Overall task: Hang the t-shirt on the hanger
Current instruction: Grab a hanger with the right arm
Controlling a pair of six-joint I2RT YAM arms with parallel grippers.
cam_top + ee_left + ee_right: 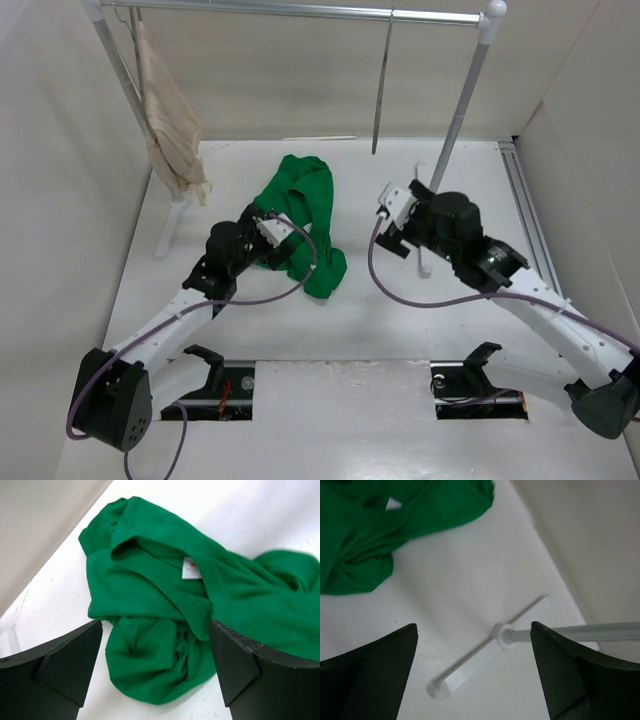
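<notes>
The green t-shirt (303, 215) lies crumpled on the white table, its neck label (191, 570) showing. My left gripper (270, 238) hovers over its near left part, open and empty. In the left wrist view the cloth (150, 630) lies below and between the fingers (60, 665). The thin hanger (380, 90) hangs edge-on from the rail (300, 10) at the back, bare. My right gripper (392, 232) is open and empty, right of the shirt and above the rack's foot (490, 647). The shirt's edge also shows in the right wrist view (380, 525).
A beige garment (170, 120) hangs at the rail's left end. The rack's right pole (462, 100) stands close behind my right gripper, and its white foot (424, 262) lies on the table. Side walls close in the table left and right.
</notes>
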